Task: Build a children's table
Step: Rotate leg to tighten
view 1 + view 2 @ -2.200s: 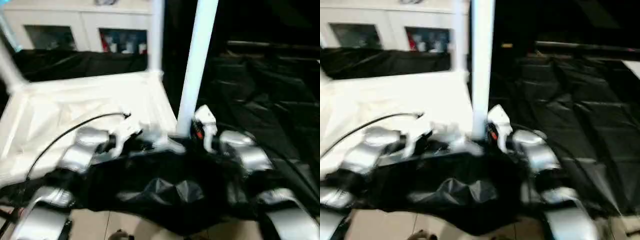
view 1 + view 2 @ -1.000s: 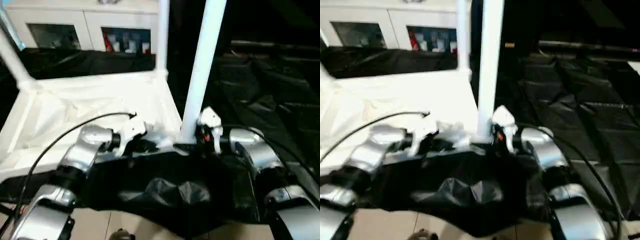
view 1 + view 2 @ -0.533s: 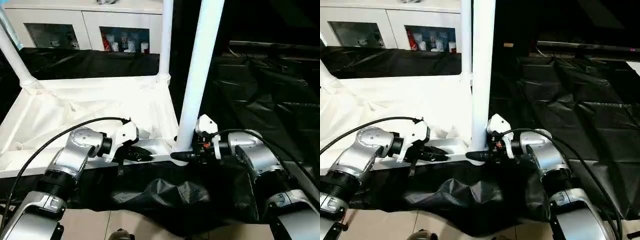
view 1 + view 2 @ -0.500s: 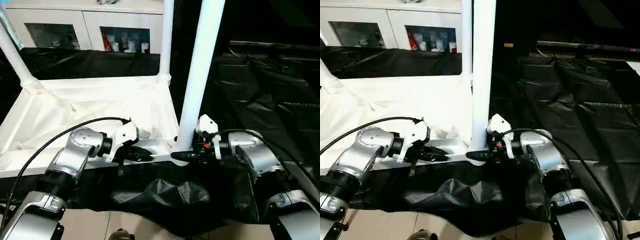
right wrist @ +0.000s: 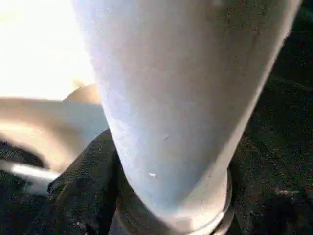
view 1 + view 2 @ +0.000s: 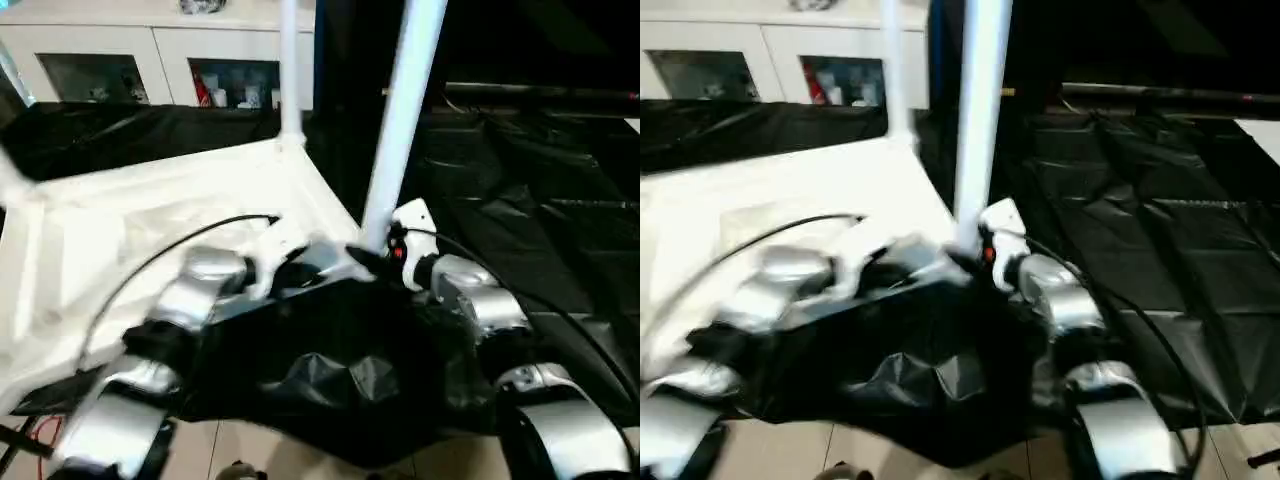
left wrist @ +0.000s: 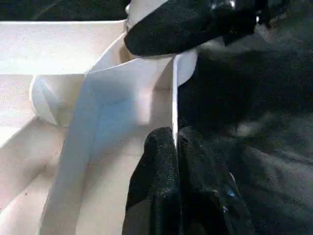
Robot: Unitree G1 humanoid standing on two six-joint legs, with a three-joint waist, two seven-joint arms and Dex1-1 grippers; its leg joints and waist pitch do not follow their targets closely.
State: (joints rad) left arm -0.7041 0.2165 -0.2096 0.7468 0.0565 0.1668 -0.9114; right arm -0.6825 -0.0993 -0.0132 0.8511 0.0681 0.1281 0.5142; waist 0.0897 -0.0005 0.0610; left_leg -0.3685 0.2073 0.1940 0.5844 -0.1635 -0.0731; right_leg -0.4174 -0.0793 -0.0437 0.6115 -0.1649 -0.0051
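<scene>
White plastic table top [image 6: 150,215] inverted on black sheet [image 6: 520,200]. Far legs [image 6: 289,70] socketed at 12 o'clock; near-right leg [image 6: 400,120] seating, right claw [image 6: 372,262] clamping base. Left claw [image 7: 176,147] pinching rim. Remaining: confirm seating, flip upright.

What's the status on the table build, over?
Left gripper pinched on the rim of the upturned table top. Right gripper at the base of the near leg, grip unclear. Far leg standing. Black sheeting bunched below.
</scene>
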